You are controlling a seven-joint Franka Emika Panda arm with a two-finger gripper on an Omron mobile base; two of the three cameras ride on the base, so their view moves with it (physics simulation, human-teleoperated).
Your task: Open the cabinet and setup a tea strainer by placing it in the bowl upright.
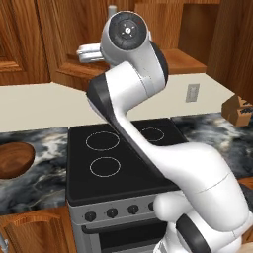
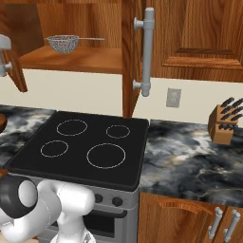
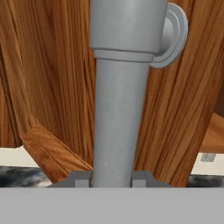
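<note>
- The gripper (image 3: 112,178) is pinching the grey bar handle (image 3: 118,109) of a cabinet door (image 3: 52,87); in the hand view the bar runs up between the two finger tips, which sit tight against its sides.
- In the left base view the hand (image 1: 91,53) reaches to the far cabinet above the stove (image 1: 118,158), though the arm hides the grip itself.
- The cabinet (image 2: 76,59) stands open: in the right base view its right door (image 2: 130,57) is swung out edge-on toward the camera, its handle (image 2: 147,52) upright.
- The strainer (image 2: 62,43) lies on the cabinet shelf, basket to the left, thin handle pointing right, mesh bowl opening upward as far as the small view shows.
- The bowl (image 1: 12,159) sits on the dark marble counter (image 1: 44,183) left of the stove, near the left edge of the left base view, well apart from the strainer.
- A knife block (image 2: 225,122) stands on the counter far right, and an outlet (image 2: 173,97) is on the wall beside the open door.
</note>
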